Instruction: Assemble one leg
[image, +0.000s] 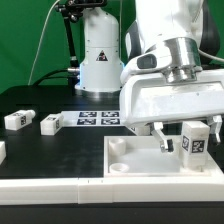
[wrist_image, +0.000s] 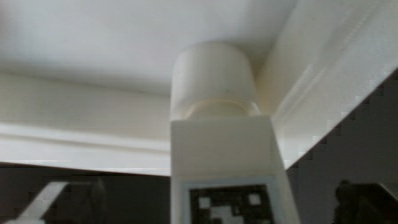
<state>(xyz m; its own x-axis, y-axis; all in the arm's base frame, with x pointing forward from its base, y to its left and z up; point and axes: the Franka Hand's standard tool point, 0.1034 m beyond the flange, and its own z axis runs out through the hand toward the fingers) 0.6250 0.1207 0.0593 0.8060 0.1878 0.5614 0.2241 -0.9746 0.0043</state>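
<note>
The leg (image: 193, 143) (wrist_image: 222, 110) stands upright on the white panel (image: 140, 165), toward the exterior view's right, its tag facing the camera. The gripper (image: 188, 132) (wrist_image: 214, 200) straddles it from above, and the wrist view shows a gap between each finger and the leg, so the jaws are apart and not clamping. More small white blocks (image: 18, 119) (image: 50, 123) lie on the black table (image: 50, 150) near the marker board (image: 100, 118).

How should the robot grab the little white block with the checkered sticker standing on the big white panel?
Grip the leg by its flat sides near the top, coming straight down. It stands upright on the white panel, top free, and the open gripper has a finger on each side.
</note>
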